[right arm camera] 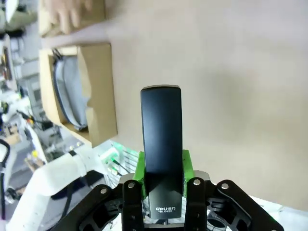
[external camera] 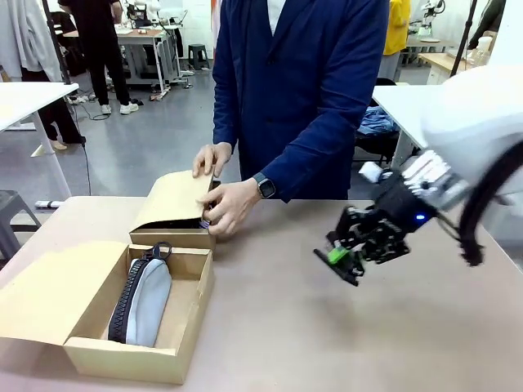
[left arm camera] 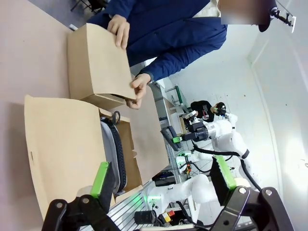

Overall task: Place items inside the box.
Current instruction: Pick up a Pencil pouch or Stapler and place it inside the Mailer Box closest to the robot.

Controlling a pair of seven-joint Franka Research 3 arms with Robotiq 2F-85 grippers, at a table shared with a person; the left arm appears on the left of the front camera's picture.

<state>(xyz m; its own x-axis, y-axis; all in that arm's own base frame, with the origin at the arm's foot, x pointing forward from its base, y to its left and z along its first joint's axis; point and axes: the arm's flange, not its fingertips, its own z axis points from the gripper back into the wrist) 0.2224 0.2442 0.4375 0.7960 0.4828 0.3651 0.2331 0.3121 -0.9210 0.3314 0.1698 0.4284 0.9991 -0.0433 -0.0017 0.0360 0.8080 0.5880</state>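
R gripper (right arm camera: 162, 166) clamped on black stapler (right arm camera: 161, 120), print "deli No.0425"; L gripper (left arm camera: 162, 178) jaws apart.

Our right arm (external camera: 482, 114) comes in from the right side, its black wrist (external camera: 406, 206) angled down and toward the left, so the right claw (external camera: 347, 255) hangs above the table (external camera: 327, 343). Its green pads (right arm camera: 187, 166) are clamped on a black stapler (right arm camera: 161, 130). Our left claw (left arm camera: 161, 180) has its fingers (left arm camera: 102, 179) spread wide apart.
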